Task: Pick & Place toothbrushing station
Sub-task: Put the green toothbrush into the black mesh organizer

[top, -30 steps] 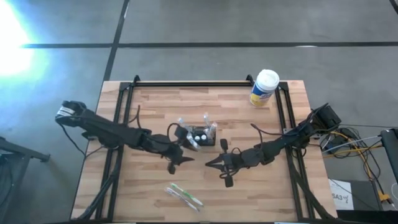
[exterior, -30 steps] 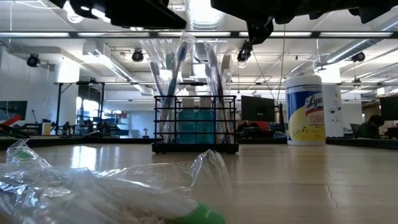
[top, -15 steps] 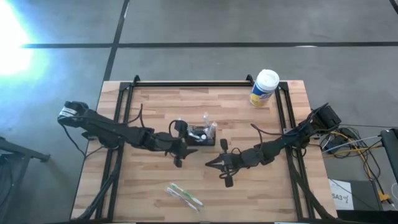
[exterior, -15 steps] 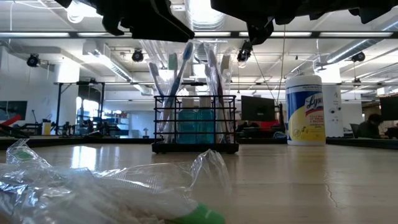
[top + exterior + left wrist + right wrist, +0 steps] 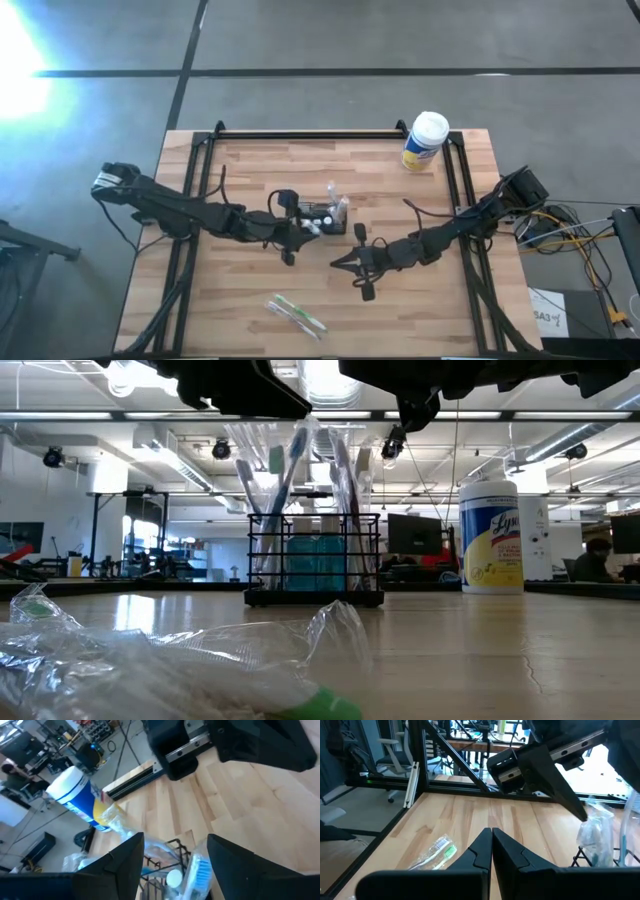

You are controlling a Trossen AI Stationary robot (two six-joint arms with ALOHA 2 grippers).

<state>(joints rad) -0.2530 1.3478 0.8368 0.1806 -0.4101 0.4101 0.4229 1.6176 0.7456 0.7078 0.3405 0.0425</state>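
Observation:
The black mesh organiser (image 5: 326, 216) stands on its base at the table's middle, also in the low view (image 5: 315, 565). It holds blue bottles and several plastic-wrapped toothbrushes (image 5: 285, 460). My left gripper (image 5: 299, 228) is open, just left of and above the organiser. In the left wrist view its fingers (image 5: 175, 839) stand on either side of the wrapped toothbrush tops (image 5: 196, 870). My right gripper (image 5: 341, 262) is shut and empty, above the table to the near right of the organiser; it also shows in its own wrist view (image 5: 491, 834). My left gripper's open fingers (image 5: 127, 862) stand on either side of the wrapped toothbrush tops, slanting down from the table's left. I cannot tell whether they touch the wrapping.
A yellow canister with a white lid (image 5: 424, 141) stands at the far right corner. A plastic-wrapped green toothbrush (image 5: 296, 312) lies near the front edge. Black frame rails (image 5: 190, 200) run along the table's left, right and far sides.
My left gripper has moved toward the table's far edge, up to the organiser, staying open. My right gripper has kept still.

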